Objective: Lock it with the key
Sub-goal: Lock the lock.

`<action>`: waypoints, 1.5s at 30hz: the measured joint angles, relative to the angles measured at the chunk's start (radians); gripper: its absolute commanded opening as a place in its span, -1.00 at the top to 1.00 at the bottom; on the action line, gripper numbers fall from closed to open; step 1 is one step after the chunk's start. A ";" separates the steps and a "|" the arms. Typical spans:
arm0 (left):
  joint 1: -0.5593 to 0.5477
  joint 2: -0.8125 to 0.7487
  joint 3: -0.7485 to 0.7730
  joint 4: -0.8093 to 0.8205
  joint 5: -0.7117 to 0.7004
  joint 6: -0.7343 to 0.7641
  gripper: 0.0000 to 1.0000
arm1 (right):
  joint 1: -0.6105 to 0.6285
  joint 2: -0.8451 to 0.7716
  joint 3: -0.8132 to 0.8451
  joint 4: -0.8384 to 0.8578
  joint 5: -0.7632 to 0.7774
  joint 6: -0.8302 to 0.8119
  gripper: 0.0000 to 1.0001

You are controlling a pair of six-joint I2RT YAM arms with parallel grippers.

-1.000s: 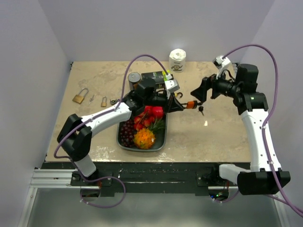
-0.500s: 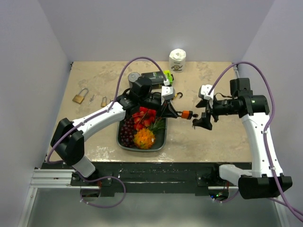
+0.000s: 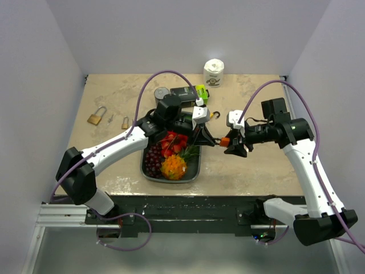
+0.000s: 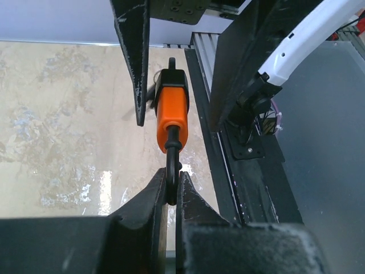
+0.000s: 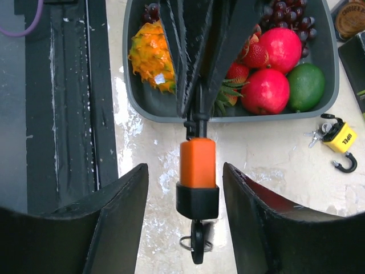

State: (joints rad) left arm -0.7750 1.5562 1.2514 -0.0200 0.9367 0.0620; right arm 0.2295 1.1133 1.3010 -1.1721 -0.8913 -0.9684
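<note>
An orange padlock [image 3: 226,141] with a black base hangs in the air over the table, right of the fruit tray. My left gripper [image 4: 171,180] is shut on its black shackle [image 4: 171,165]. A black-headed key [image 5: 197,245] with a small ring sticks in the lock's base. My right gripper [image 5: 185,171] is open, with one finger on each side of the padlock body [image 5: 198,165] and not touching it. In the top view the two grippers meet tip to tip at the padlock.
A grey tray [image 3: 145,171] of fruit sits under the left arm. A yellow padlock [image 5: 340,137] with an open shackle lies behind it. A brass padlock [image 3: 97,117], a small lock [image 3: 125,123], a can [image 3: 162,93], a black box [image 3: 185,92] and a paper roll [image 3: 214,72] stand at the back.
My right arm swung in from the back right and down to the padlock, its open jaws now on either side of it. My left gripper shifted slightly toward the front, still holding the shackle.
</note>
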 measured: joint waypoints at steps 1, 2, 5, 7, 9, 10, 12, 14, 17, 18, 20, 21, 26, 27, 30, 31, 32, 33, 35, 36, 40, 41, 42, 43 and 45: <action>0.000 -0.009 -0.005 0.003 0.002 -0.001 1.00 | 0.002 0.000 0.000 0.001 0.006 0.003 -0.16; 0.000 -0.016 -0.006 0.004 0.003 -0.002 1.00 | 0.005 0.000 0.000 0.002 0.009 0.006 -0.17; 0.000 -0.027 -0.006 0.017 0.004 -0.003 1.00 | 0.012 0.005 0.000 0.002 0.013 0.008 -0.04; 0.000 -0.031 -0.006 0.021 0.005 -0.003 1.00 | 0.014 0.012 0.000 0.002 0.015 0.007 0.09; 0.000 -0.032 -0.009 0.026 0.005 -0.003 1.00 | 0.018 0.016 0.000 0.003 0.014 0.009 0.17; 0.000 -0.032 -0.013 0.030 0.005 -0.003 1.00 | 0.020 0.017 0.000 0.006 0.014 0.014 0.23; 0.000 -0.032 -0.022 0.032 0.003 -0.007 1.00 | 0.028 0.019 0.000 0.013 0.014 0.021 0.34; 0.000 -0.033 -0.028 0.033 0.005 -0.014 1.00 | 0.038 0.023 0.000 0.022 0.014 0.028 0.58; -0.004 -0.036 -0.034 0.033 0.006 -0.017 1.00 | 0.048 0.032 0.000 0.027 0.018 0.045 0.89; -0.005 -0.036 -0.035 0.033 0.004 -0.017 1.00 | 0.053 0.037 0.000 0.028 0.017 0.045 0.98; -0.006 -0.039 -0.040 0.032 0.001 -0.016 1.00 | 0.061 0.043 0.000 0.027 0.018 0.050 1.00; -0.008 -0.039 -0.040 0.032 -0.003 -0.016 1.00 | 0.063 0.046 0.000 0.029 0.018 0.054 1.00; -0.030 -0.045 -0.050 0.039 -0.034 -0.016 1.00 | 0.086 0.048 -0.001 0.035 0.026 0.098 1.00; -0.035 -0.046 -0.053 0.040 -0.040 -0.016 1.00 | 0.091 0.047 -0.001 0.034 0.035 0.108 1.00; -0.043 -0.046 -0.055 0.041 -0.050 -0.018 1.00 | 0.105 0.047 -0.001 0.037 0.057 0.147 1.00; -0.045 -0.046 -0.055 0.041 -0.051 -0.021 1.00 | 0.110 0.046 -0.002 0.039 0.064 0.163 1.00; -0.046 -0.046 -0.056 0.041 -0.052 -0.024 1.00 | 0.114 0.044 -0.005 0.044 0.070 0.177 1.00; -0.047 -0.046 -0.056 0.040 -0.051 -0.026 1.00 | 0.119 0.040 -0.009 0.050 0.075 0.193 1.00; -0.048 -0.045 -0.063 0.049 -0.051 -0.031 1.00 | 0.127 0.033 -0.014 0.061 0.090 0.219 1.00; -0.048 -0.045 -0.069 0.060 -0.049 -0.035 1.00 | 0.132 0.031 -0.016 0.064 0.098 0.231 1.00; -0.048 -0.041 -0.084 0.093 -0.035 -0.069 1.00 | 0.153 0.025 -0.018 0.076 0.128 0.289 1.00; -0.048 -0.040 -0.087 0.101 -0.031 -0.074 1.00 | 0.157 0.022 -0.022 0.080 0.134 0.303 1.00; -0.049 -0.038 -0.088 0.106 -0.028 -0.078 1.00 | 0.158 0.018 -0.026 0.084 0.138 0.314 1.00; -0.049 -0.035 -0.089 0.111 -0.025 -0.080 1.00 | 0.160 0.016 -0.030 0.088 0.142 0.321 1.00; -0.051 -0.031 -0.094 0.126 -0.018 -0.088 1.00 | 0.166 0.011 -0.039 0.096 0.145 0.336 1.00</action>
State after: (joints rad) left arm -0.8265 1.5257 1.1576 0.1055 0.9188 -0.0261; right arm 0.3950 1.1240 1.2625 -1.0763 -0.7464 -0.6319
